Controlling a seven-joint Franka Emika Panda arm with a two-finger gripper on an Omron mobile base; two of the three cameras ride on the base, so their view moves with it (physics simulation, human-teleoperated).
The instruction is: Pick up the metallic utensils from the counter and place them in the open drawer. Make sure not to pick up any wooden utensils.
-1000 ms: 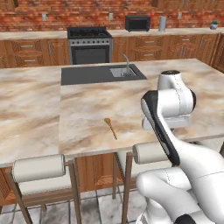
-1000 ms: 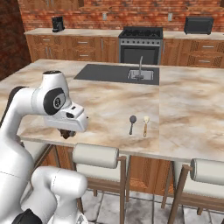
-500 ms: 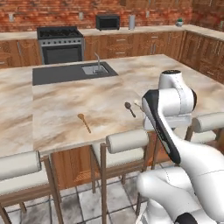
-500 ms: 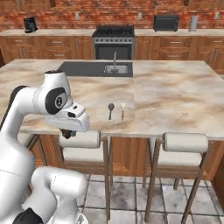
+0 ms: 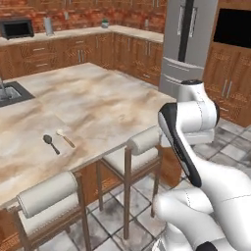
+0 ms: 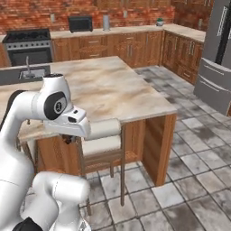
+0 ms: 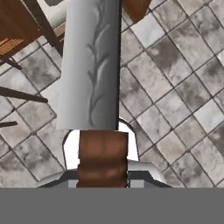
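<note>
The whole picture has swung since half a second ago, so I know my base has turned and the cameras went with it. The things on the counter [image 5: 98, 103] did not move by themselves.

Before, the left base view looked across the counter at the stove. Now it looks past the far end of the counter to a tall grey fridge [image 5: 188, 44]. The counter has slid over to the left side of that view.

The grey metal spoon [image 5: 50, 143] lies on the counter near its front edge. The pale spoon [image 5: 64, 138] lies just beside it, not touching. They are side by side the same way as before. The corner of the dark sink [image 5: 10, 93] is farther back on the counter.

A padded stool [image 5: 142, 142] stands at the front edge of the counter, and part of it is tucked under the top.

My gripper [image 6: 67, 139] hangs low in front of the counter, off its edge and next to the stool, the same as before. It is clamped on the knife [image 7: 93, 65]. In the hand view the brown handle sits right at the gripper, and the grey blade sticks straight out from it. Under the blade I see the grey tiled floor [image 7: 175, 78] beside the counter, not the counter top.
</note>
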